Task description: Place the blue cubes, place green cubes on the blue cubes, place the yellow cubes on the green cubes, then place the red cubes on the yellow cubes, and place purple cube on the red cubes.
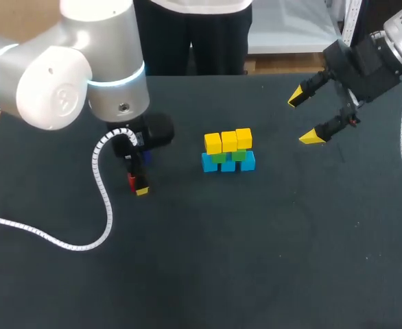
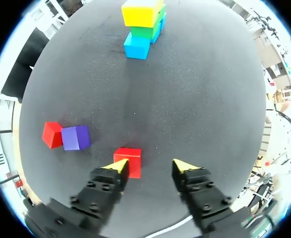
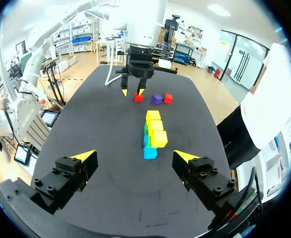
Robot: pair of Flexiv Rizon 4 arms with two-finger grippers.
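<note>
The left tool (image 2: pixel 150 165) gapes beside a small red cube (image 2: pixel 128 161), nine o'clock of the blue-green-yellow cube stack (image 1: pixel 228 152); the right tool (image 1: pixel 304 118) gapes at two o'clock.

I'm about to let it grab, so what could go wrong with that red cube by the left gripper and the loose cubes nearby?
The red cube sits right by one finger of the open left gripper, not centred between them, so closing may shove or twist it. The other red cube touches the purple cube; lifting one could drag its neighbour.
</note>
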